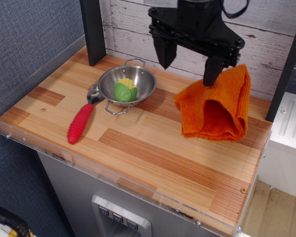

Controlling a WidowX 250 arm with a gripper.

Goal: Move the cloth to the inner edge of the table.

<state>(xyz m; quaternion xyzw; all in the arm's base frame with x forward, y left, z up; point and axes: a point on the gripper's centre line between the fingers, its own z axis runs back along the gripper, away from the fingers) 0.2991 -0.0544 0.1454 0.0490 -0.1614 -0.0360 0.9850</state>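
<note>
The orange knitted cloth (214,111) hangs in a drooping fold over the back right part of the striped wooden table (153,158), its top corner caught at the right finger. Its lower edge is at or just above the boards near the back edge. The black gripper (189,63) is above the cloth. Its two fingers stand wide apart, and the white plank wall shows between them. The left finger (165,52) is free in the air. The right finger (212,74) touches the cloth's top. Whether anything pinches the cloth behind that finger is hidden.
A steel bowl (140,79) holding a yellow and green toy corn (125,90) stands at the back middle. A red-handled spoon (80,122) lies left of it. A black post (92,29) rises at the back left. A clear acrylic rim (113,177) runs along the front edge.
</note>
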